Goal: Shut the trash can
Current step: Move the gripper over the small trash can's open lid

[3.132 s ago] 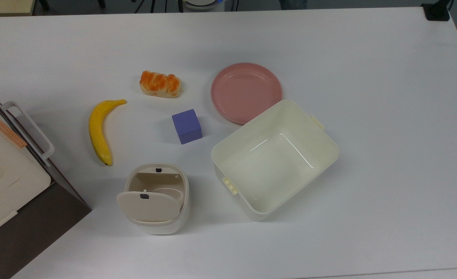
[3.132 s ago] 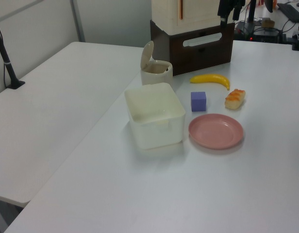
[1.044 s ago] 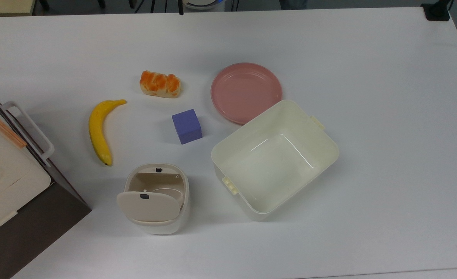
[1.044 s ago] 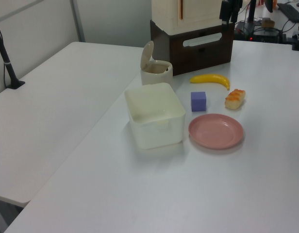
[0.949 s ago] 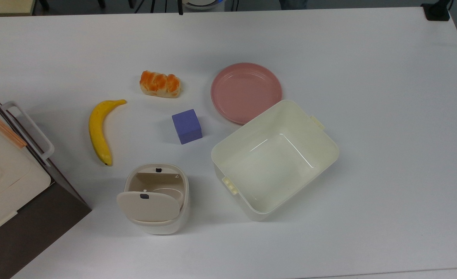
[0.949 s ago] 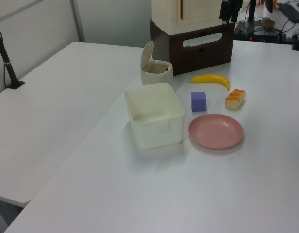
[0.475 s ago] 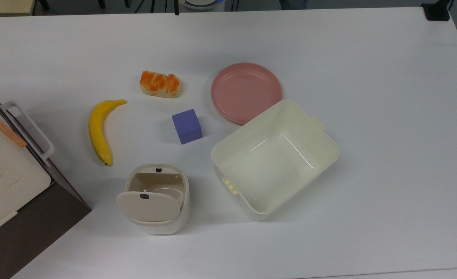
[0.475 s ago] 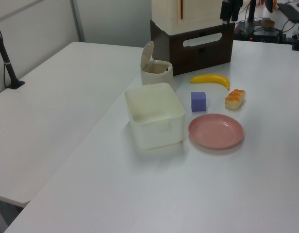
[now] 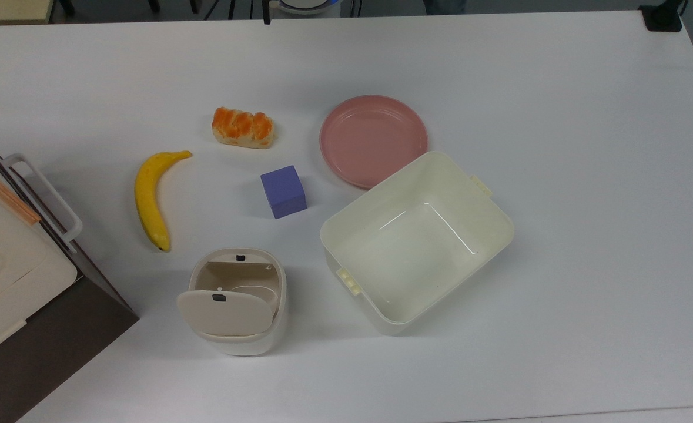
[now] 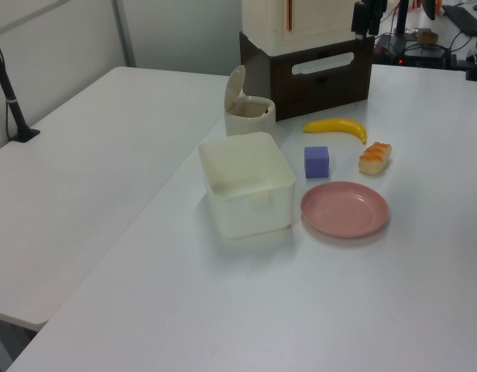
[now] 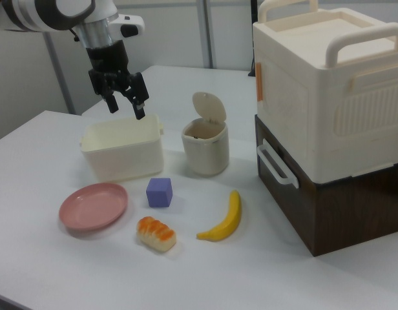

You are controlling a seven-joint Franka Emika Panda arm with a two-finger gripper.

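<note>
on the white table (image 9: 558, 117) the trash can (image 9: 237, 305) stands between the banana (image 9: 149, 200) and the lidless tub (image 9: 417, 241), its lid (image 11: 207, 106) tipped upright, so nothing is done yet. we see our gripper (image 11: 126, 102) hanging high and empty, fingers spread, over the table's edge beyond the bread, well apart from the can.

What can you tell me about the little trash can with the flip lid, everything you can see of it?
The trash can is a small cream-white bin, seemingly plastic, with a rounded-square top. Its beige hinged lid stands raised, so it is open, and the inside looks empty. A small dark button sits on the rim opposite the hinge. It stands upright on the white table, between the banana and the larger cream tub, touching neither.
</note>
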